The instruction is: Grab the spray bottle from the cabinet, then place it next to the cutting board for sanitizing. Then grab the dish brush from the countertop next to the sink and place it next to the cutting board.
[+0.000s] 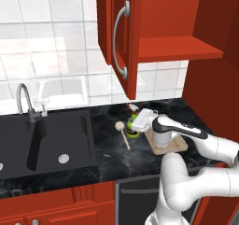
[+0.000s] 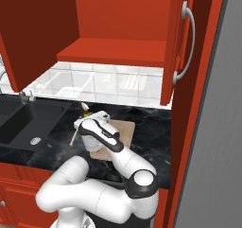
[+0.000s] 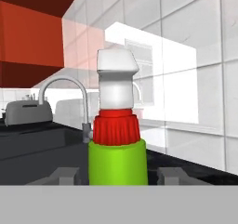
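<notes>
The pincer point(image 1: 138, 122) is low over the black desk point(image 1: 107, 158), and the spray bottle point(image 3: 118, 139) sits right between its two fingers point(image 3: 62, 175), one on each side of the green body. The fingers look clear of the bottle, with a gap on each side, so I think the pincer is open around it. The bottle stands straight up, with its long way going from the desk to the ceiling. Its red collar and white nozzle are on top, and the nozzle points away from the hand, toward the tiled wall. The bottle is at the left edge of the cutting board point(image 1: 173, 147), just beside it, and its bottom seems to be on the desk or very near it. So the bottle looks like it is at its spot, and the next move is likely to back the open pincer away without tipping it. Just to the left of the bottle lies the dish brush point(image 1: 123, 134), flat on the desk, with its round head toward the wall and its stick pointing toward the front edge. Farther left is the sink point(image 1: 46, 140) with its tap point(image 1: 25, 100). Up above, the cabinet point(image 1: 168, 32) stands open with a bare red shelf.
</notes>
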{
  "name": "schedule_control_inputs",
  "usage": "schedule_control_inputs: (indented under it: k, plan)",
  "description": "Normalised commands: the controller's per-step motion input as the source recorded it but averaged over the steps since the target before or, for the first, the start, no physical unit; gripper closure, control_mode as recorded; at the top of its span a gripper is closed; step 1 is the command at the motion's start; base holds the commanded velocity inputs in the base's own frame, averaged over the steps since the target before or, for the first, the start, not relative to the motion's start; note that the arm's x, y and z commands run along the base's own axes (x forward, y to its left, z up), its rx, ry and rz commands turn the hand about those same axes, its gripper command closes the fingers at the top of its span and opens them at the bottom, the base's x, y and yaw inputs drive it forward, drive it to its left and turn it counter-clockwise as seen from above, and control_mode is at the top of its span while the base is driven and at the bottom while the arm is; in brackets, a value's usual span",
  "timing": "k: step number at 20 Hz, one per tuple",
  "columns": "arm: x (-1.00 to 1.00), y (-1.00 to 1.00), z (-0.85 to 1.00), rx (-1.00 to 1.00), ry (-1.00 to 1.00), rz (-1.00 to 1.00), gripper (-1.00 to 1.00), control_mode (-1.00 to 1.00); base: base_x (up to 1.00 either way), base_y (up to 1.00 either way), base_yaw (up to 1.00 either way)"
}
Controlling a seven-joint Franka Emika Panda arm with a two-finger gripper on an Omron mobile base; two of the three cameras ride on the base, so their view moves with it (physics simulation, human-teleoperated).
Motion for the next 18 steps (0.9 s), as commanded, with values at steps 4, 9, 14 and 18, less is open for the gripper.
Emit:
schedule_control_inputs:
  k: [4, 9, 14, 18]
  plan:
    - [0.0, 0.0, 0.03, 0.0, 0.0, 0.0, -1.0, -1.0, 0.0, 0.0, 0.0]
    - [0.0, 0.0, 0.11, 0.0, 0.0, 0.0, -1.0, -1.0, 0.0, 0.0, 0.0]
    - [-0.09, -0.18, 0.14, 0.03, 0.0, -0.02, -1.0, -1.0, 0.0, 0.0, 0.0]
    - [-0.23, -0.36, 0.0, 0.04, 0.08, -0.06, -1.0, -1.0, 0.0, 0.0, 0.0]
